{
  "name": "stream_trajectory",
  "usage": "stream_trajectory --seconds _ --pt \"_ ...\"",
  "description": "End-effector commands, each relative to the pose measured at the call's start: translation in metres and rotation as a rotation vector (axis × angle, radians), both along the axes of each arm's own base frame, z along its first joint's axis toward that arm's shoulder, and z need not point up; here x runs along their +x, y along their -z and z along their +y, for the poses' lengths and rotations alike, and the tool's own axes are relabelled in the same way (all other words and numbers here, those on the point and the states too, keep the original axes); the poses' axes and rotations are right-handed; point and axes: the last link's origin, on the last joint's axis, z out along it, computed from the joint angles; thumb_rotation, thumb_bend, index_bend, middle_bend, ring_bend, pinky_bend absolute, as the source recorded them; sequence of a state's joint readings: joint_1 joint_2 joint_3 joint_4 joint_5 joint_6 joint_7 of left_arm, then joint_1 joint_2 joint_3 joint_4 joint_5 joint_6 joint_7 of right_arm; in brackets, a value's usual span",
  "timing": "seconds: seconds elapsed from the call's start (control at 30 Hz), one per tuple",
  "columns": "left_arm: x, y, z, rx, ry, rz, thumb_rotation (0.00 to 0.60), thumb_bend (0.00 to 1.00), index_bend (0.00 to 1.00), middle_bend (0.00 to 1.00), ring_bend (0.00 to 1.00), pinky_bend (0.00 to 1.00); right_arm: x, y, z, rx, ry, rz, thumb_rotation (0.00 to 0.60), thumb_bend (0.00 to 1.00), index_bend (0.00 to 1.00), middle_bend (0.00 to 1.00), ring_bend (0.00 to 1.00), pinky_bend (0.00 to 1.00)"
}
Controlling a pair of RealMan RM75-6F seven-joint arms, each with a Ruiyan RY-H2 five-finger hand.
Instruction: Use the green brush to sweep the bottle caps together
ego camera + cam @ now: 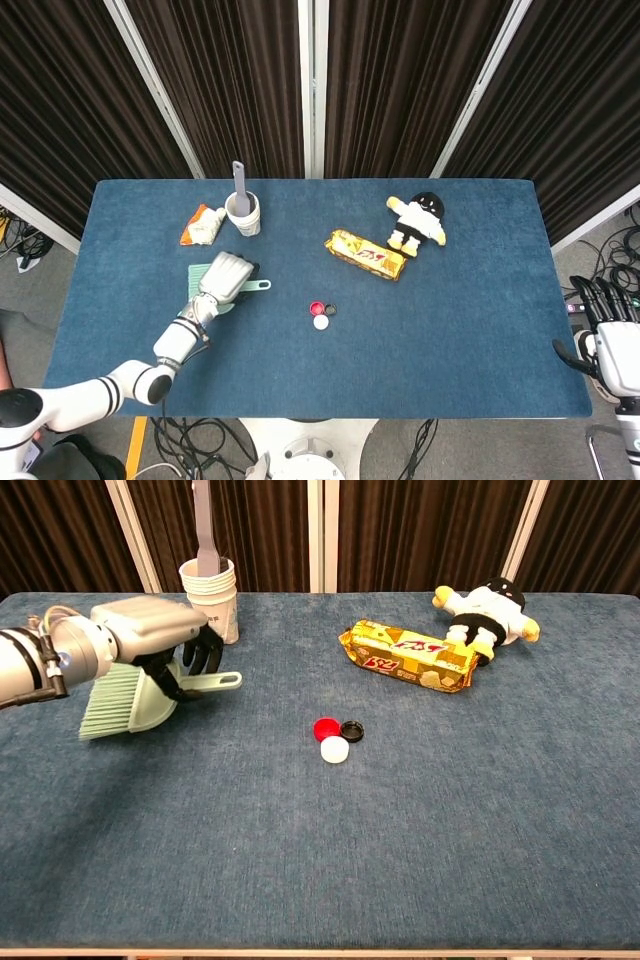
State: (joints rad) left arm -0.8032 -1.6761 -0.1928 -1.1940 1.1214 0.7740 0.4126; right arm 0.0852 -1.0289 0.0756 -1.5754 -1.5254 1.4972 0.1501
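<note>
The table is covered in a matt, dark blue cloth [420,840] with a fine, carpet-like nap. The pale green plastic brush [130,702] has a smooth handle and ribbed, fibrous bristles. The left hand [160,630] has a smooth silver-grey shell with a soft sheen and black fingers [205,652]. The 3 small round bottle caps [336,736], red, black and white, look like smooth plastic. The yellow snack packet [405,655] is glossy crinkled foil. The white ribbed paper cup [212,595] looks matt. The black-and-white plush doll [487,610] is soft fabric.

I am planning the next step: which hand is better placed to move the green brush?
The left hand: it already grips the green brush. The right hand hangs off the table's right edge, holding nothing.
</note>
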Motion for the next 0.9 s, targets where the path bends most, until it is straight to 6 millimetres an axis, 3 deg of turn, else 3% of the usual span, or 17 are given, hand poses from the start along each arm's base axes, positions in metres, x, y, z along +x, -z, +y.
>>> stream_trajectory --seconds 0.03,0.07,0.17,0.3,0.47,0.63,0.73,0.9 --pt "0.004 -0.002 0.000 -0.034 -0.052 -0.060 0.600 0.13 0.23 0.29 0.26 0.24 -0.001 0.000 0.001 -0.002 0.006 0.000 0.600 0.15 0.00 0.09 0.00 0.00" --pt "0.007 -0.008 -0.001 -0.017 -0.067 -0.113 0.600 0.11 0.18 0.23 0.22 0.24 -0.001 -0.001 0.000 -0.002 0.009 -0.002 0.600 0.15 0.00 0.09 0.00 0.00" --pt "0.007 -0.025 -0.002 0.036 -0.088 -0.224 0.600 0.09 0.15 0.20 0.20 0.24 -0.002 0.000 0.000 0.004 0.017 -0.004 0.600 0.15 0.00 0.09 0.00 0.00" --pt "-0.013 -0.063 -0.010 0.153 -0.099 -0.328 0.600 0.09 0.15 0.20 0.20 0.24 -0.006 0.002 -0.003 0.026 0.033 -0.005 0.600 0.15 0.00 0.09 0.00 0.00" --pt "-0.073 -0.120 -0.030 0.374 -0.119 -0.230 0.600 0.09 0.17 0.21 0.20 0.22 -0.013 0.008 -0.007 0.059 0.056 -0.015 0.600 0.16 0.00 0.06 0.00 0.00" --pt "-0.122 -0.161 -0.084 0.461 -0.244 -0.214 0.600 0.08 0.21 0.21 0.20 0.21 -0.012 0.016 -0.008 0.092 0.034 -0.035 0.600 0.16 0.00 0.04 0.00 0.00" --pt "-0.133 -0.177 -0.120 0.531 -0.261 -0.178 0.600 0.08 0.21 0.21 0.20 0.20 -0.010 0.019 -0.004 0.083 0.018 -0.032 0.600 0.16 0.00 0.04 0.00 0.00" --pt "-0.135 -0.185 -0.168 0.563 -0.275 -0.172 0.600 0.07 0.21 0.21 0.20 0.20 -0.003 0.023 0.006 0.064 -0.002 -0.028 0.600 0.16 0.00 0.05 0.00 0.00"
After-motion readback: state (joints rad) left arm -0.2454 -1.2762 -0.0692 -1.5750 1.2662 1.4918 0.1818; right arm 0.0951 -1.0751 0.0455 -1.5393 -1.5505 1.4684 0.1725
